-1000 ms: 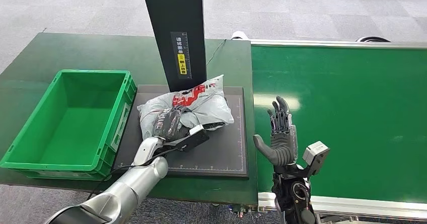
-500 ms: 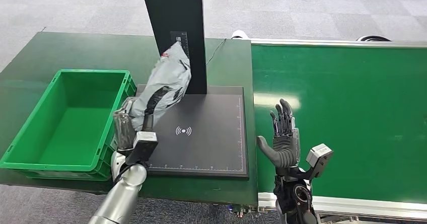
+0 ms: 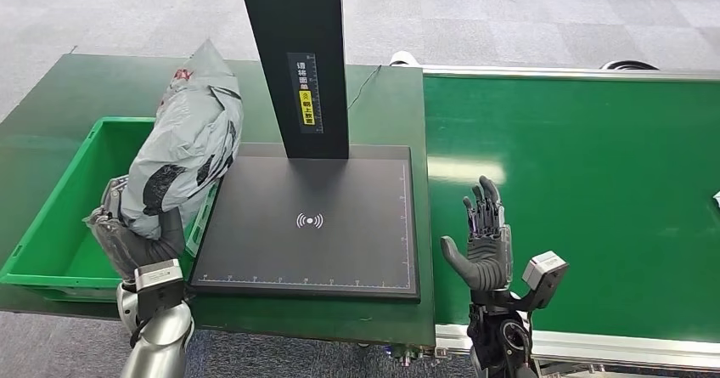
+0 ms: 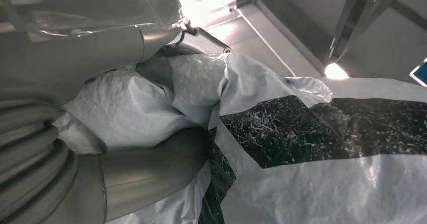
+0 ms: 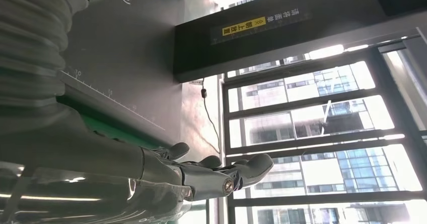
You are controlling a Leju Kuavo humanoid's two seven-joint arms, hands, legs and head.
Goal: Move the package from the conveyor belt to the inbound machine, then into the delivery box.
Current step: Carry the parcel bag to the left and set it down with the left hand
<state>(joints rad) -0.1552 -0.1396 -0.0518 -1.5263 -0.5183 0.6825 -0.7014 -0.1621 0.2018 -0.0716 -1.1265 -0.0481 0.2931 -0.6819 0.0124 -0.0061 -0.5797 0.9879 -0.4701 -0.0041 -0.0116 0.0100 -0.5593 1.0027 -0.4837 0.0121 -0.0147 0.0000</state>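
A grey plastic package [image 3: 188, 153] with black and red print stands up on end above the green delivery box [image 3: 64, 217], over its right side. My left hand [image 3: 132, 240] grips its lower end from below. In the left wrist view the thumb and fingers [image 4: 151, 168] wrap the crinkled package [image 4: 312, 148]. The inbound machine's black scan pad [image 3: 314, 221] lies bare under its black post [image 3: 297, 55]. My right hand [image 3: 480, 242] is held upright and open over the near edge of the green conveyor belt [image 3: 586, 191], holding nothing; the right wrist view shows its fingers [image 5: 221, 171] spread.
The dark green table [image 3: 85, 98] carries the box and the pad. A thin black cable [image 3: 363, 85] runs behind the post. A small white object [image 3: 716, 198] lies at the belt's far right edge. Grey carpet lies beyond the table.
My left hand lifted the package off the scan pad and carried it left to above the green box. My right hand has drifted slightly toward me, still open.
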